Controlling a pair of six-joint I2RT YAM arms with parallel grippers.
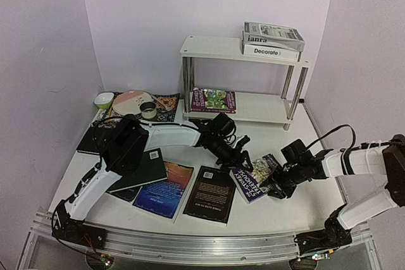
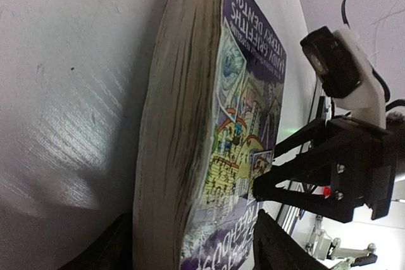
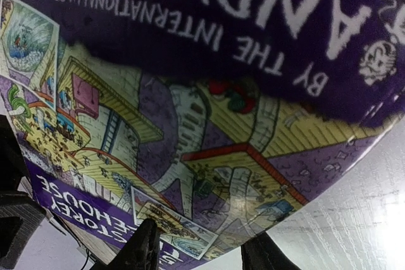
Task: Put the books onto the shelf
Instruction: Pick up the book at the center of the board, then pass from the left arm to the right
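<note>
A purple paperback (image 1: pixel 255 177) lay tilted on the table (image 1: pixel 316 210), about four o'clock from its centre. The left gripper (image 1: pixel 242 147) sat at the book's ten o'clock. Its fingers (image 2: pixel 104 251) flanked the page edge, but whether they pinched it could not be told. The right gripper (image 1: pixel 273 186) sat at the book's four o'clock with its jaws apart and one tip touching the cover. The shelf (image 1: pixel 215 47) stood at one o'clock, well apart. It carried two stacked books (image 1: pixel 272 41) on top and another purple one (image 1: pixel 213 100) below.
</note>
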